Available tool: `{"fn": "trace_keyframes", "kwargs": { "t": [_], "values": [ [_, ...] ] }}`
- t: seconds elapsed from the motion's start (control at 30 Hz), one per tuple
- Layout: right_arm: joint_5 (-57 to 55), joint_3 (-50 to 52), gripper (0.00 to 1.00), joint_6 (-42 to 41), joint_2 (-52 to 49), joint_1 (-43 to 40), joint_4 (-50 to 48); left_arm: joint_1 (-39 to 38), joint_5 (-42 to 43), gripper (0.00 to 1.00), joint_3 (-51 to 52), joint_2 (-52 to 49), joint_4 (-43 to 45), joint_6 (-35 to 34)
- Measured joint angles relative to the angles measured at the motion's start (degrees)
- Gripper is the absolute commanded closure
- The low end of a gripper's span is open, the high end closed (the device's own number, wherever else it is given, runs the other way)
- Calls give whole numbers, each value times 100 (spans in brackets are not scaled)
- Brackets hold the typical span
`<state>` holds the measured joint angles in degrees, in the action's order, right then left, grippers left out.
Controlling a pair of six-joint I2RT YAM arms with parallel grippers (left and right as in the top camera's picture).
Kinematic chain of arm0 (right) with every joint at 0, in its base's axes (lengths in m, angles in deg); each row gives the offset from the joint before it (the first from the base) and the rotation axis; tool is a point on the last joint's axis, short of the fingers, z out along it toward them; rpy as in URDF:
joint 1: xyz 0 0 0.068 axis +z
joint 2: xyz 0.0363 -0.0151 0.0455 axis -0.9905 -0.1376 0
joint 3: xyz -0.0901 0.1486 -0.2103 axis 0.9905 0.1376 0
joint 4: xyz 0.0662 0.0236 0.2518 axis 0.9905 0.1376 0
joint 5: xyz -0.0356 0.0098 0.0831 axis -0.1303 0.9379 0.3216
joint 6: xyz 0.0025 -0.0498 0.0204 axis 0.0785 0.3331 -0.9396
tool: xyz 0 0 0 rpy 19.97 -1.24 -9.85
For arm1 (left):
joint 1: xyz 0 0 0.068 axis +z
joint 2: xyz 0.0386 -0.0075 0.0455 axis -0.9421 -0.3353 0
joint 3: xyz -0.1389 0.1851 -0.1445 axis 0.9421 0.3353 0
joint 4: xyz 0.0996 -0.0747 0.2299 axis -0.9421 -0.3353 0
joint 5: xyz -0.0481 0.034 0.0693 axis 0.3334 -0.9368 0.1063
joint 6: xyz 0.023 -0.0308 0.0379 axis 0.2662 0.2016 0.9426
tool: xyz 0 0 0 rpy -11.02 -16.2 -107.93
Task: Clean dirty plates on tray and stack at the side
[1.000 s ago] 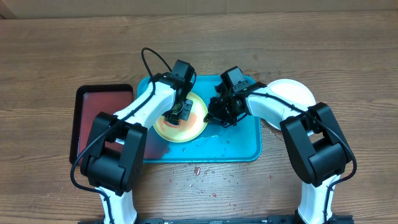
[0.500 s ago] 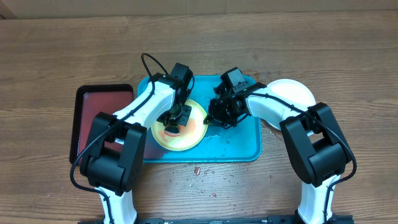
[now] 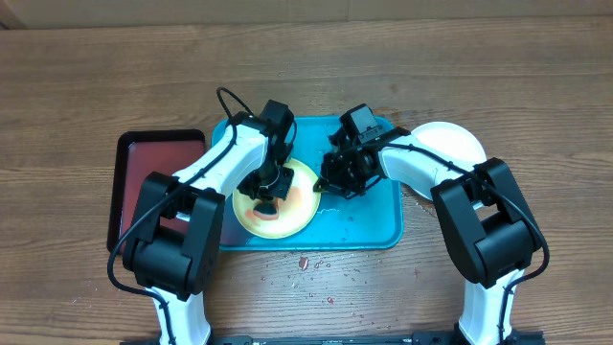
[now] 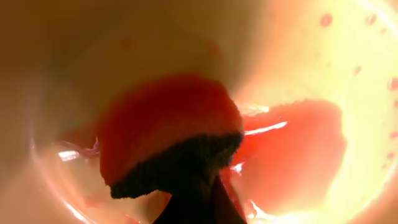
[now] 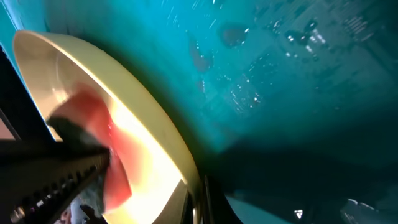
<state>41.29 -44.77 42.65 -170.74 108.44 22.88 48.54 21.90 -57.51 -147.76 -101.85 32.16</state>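
A cream-yellow plate [image 3: 299, 203] with a red smear lies on the turquoise tray [image 3: 369, 222]. My left gripper [image 3: 267, 188] is shut on a dark, red-soaked sponge [image 4: 168, 137] and presses it onto the plate's inside [image 4: 323, 74], beside a pool of red liquid. My right gripper [image 3: 331, 178] is shut on the plate's right rim [image 5: 163, 134], which sits between its fingers [image 5: 198, 199] and is tipped up off the wet tray floor [image 5: 280, 74]. The light blue and lime green plates are out of view.
A black-rimmed dark red tray [image 3: 144, 168] lies left of the turquoise tray. A white round dish [image 3: 452, 144] sits at the right under my right arm. Red specks [image 3: 306, 263] dot the wooden table in front of the tray.
My left gripper has dragged the sponge toward the front of the plate. The plate has shifted slightly toward the front. The right gripper has kept its hold on the rim.
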Motion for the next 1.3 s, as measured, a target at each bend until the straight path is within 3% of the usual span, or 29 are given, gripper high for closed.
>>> {"fn": "trace_keyframes", "kwargs": {
  "t": [0.6,0.77,1.07,1.3],
  "values": [
    [11,11,96,92,0,26,-9,-7,125,96,-153,-103,-299,15],
    [-4,13,96,-52,0,24,-70,-28,-83,96,-1082,-398,-833,-4],
    [-15,15,96,-192,2,-9,-118,76,-278,96,-3814,-483,-1488,-17],
    [-984,81,96,-24,634,-2,584,496,-273,96,-4341,-483,-1864,-354]
  ]
}}
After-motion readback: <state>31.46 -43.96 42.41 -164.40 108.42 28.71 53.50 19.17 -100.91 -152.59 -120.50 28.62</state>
